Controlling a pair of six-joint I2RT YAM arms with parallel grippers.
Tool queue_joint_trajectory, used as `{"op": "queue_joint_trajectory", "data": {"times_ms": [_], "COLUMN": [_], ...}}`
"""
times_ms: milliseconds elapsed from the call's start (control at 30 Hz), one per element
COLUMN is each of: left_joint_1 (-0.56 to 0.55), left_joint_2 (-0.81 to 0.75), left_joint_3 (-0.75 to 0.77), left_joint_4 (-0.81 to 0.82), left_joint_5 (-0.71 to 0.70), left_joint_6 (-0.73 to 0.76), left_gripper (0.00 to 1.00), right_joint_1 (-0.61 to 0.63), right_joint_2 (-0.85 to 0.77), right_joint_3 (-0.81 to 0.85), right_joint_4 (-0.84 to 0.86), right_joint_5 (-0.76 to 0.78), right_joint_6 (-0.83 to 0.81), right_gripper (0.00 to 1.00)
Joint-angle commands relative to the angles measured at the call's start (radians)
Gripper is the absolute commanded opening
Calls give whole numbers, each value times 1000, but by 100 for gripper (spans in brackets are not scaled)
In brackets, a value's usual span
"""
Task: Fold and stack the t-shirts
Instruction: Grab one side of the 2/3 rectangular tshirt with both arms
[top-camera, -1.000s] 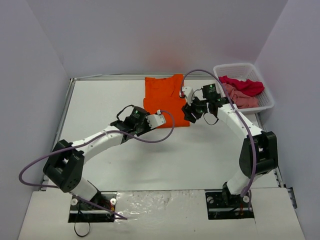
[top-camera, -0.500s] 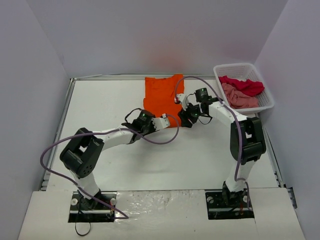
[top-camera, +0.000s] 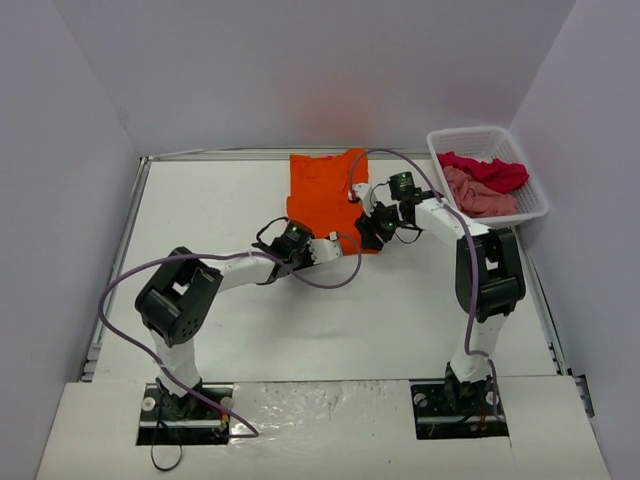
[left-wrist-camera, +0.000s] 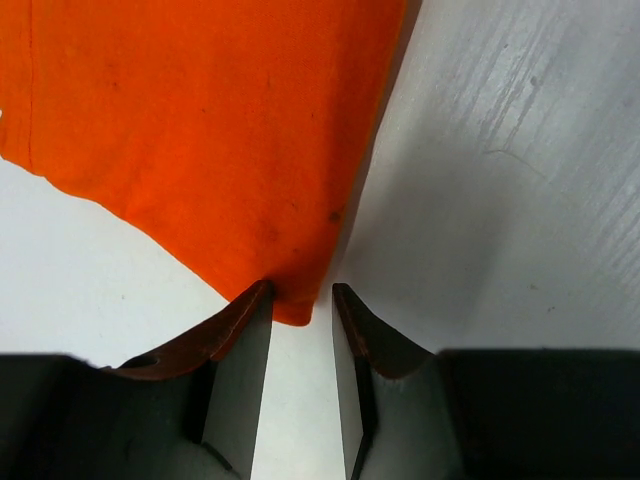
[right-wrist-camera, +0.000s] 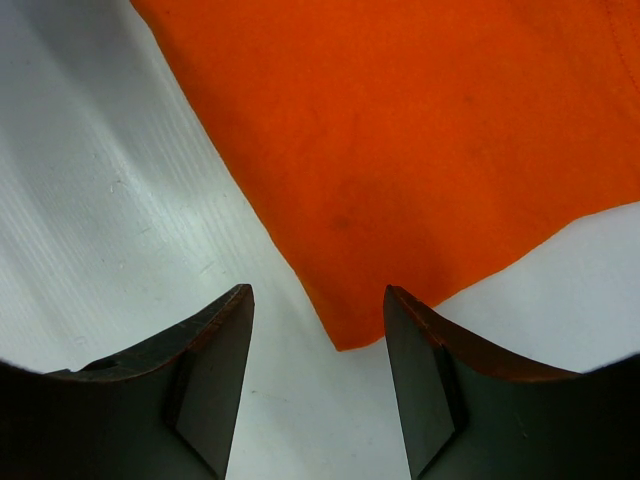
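T-shirt (left-wrist-camera: 200, 130) corner (orange) within left gripper (left-wrist-camera: 300, 298)

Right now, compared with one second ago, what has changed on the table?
Both elbows swung inward. The left gripper moved right to the shirt's near-left corner; the right gripper moved left to its near-right corner. Each straddles a corner with open jaws; nothing is gripped yet. The shirt and the basket stayed put.

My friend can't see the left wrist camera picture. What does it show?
A corner of a bright orange cloth t-shirt lies flat on the white table, its tip poking between the two dark fingers of the left tool. The fingers stand a little apart, not yet pinching the cloth.
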Motion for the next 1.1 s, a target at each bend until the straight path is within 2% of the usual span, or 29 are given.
{"op": "queue_joint_trajectory", "data": {"times_ms": [0, 333, 400, 433, 567, 1067], "left_joint_1": [3, 12, 14, 14, 14, 14], "left_joint_2": [1, 59, 68, 77, 80, 62], "left_joint_3": [48, 120, 129, 141, 160, 170], "left_joint_4": [-33, -163, -174, -187, -204, -207], "left_joint_5": [14, 17, 17, 17, 17, 54], "left_joint_6": [28, 9, 5, 5, -6, -17], "left_gripper": [29, 26, 18, 10, 3, 2], "right_joint_1": [-6, -9, -10, -10, -13, -16], "right_joint_2": [15, 19, 19, 16, 12, 35], "right_joint_3": [39, 36, 33, 30, 17, -26], "right_joint_4": [-15, -18, -20, -18, -21, -24], "right_joint_5": [7, 27, 30, 34, 44, 57], "right_joint_6": [-5, -17, -20, -20, -30, -102], "right_gripper": [51, 50, 50, 50, 50, 48]}}
